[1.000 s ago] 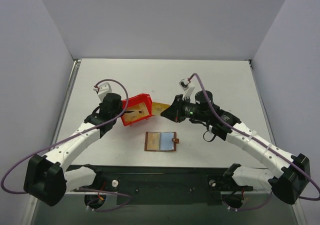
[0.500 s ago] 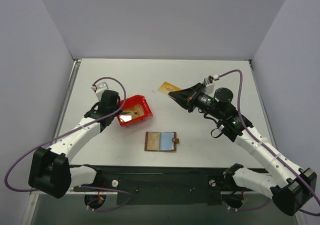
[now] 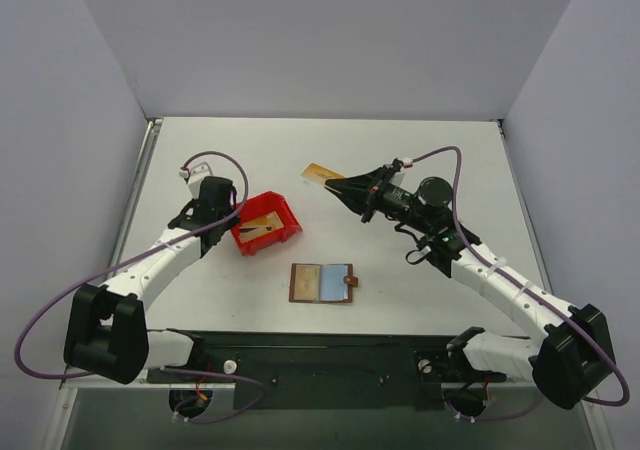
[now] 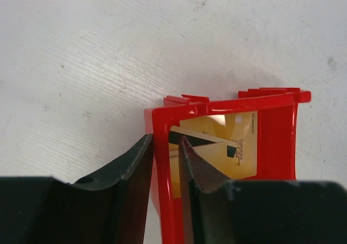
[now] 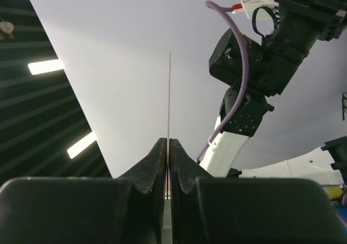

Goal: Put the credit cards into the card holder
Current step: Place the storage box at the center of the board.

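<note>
Now on the white bench, the red plastic bin sits just left-beyond the brown folding card holder, which lies open. The left jaws straddle the bin's wall, narrowly parted. The right jaws pinch one thin gold credit card aloft beyond the holder, long axis leftward. The holder's pocket slots are too small to make out.

I am carrying white link shells and black joint housings on my left arm and right arm. A purple cable is looping off each wrist. My claw fingers are showing matte black, tapering.
</note>
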### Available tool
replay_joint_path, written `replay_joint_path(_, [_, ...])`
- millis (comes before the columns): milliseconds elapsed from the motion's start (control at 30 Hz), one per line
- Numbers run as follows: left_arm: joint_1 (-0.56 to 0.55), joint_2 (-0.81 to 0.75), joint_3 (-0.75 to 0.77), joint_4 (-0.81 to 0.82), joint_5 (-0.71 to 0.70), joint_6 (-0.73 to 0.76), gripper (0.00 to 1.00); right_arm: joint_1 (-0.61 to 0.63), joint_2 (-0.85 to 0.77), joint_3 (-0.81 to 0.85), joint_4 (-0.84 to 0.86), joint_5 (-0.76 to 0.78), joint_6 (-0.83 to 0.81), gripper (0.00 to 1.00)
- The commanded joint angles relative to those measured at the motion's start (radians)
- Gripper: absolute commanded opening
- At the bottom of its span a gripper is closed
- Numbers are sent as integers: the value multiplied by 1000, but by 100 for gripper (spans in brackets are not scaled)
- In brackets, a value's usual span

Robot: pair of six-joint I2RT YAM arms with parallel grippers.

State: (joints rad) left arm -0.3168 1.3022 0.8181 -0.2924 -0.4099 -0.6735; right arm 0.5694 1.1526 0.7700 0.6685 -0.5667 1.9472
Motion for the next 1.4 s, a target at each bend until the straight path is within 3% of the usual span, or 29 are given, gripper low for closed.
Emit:
replay_joint_path(0, [10, 9, 47, 55, 31, 2, 36, -5, 9, -3, 166, -68, 61, 0])
replay_joint_path(333, [21, 5, 65, 61, 54, -1, 50, -25, 59, 69, 174, -239, -68, 0])
replay_joint_path(467, [21, -46, 101, 39, 74, 3, 54, -34, 68, 115, 106, -337, -198, 0])
replay_joint_path(567, [21, -84, 153, -8, 92, 21, 56, -40, 53, 152, -2, -418, -411, 0])
replay_joint_path(600, [21, -104, 165, -31, 100, 26, 59, -45, 49, 182, -124, -430, -480, 0])
replay_joint_path(633, [22, -125, 191, -42, 121, 46, 61, -45, 30, 202, -191, -446, -640, 0])
replay_joint_path(667, [22, -136, 205, -65, 137, 54, 64, -45, 21, 247, -378, -444, -815, 0])
replay_joint_path(733, [30, -156, 246, -85, 235, 110, 66, -40, -4, 320, -654, -398, -1088, 0])
replay_joint_path(867, [41, -173, 315, -90, 578, 184, 69, -43, -10, 350, -891, -393, -1403, 0])
replay_joint_path(967, [41, -178, 354, -68, 874, 206, 70, -40, -7, 328, -919, -453, -1478, 0])
replay_joint_path(1100, [41, -202, 354, 9, 1141, 212, 70, -33, -13, 311, -952, -530, -1554, 0])
replay_joint_path(1367, [21, -225, 285, 319, 1533, 105, 70, -6, -56, 339, -1101, -573, -1722, 0])
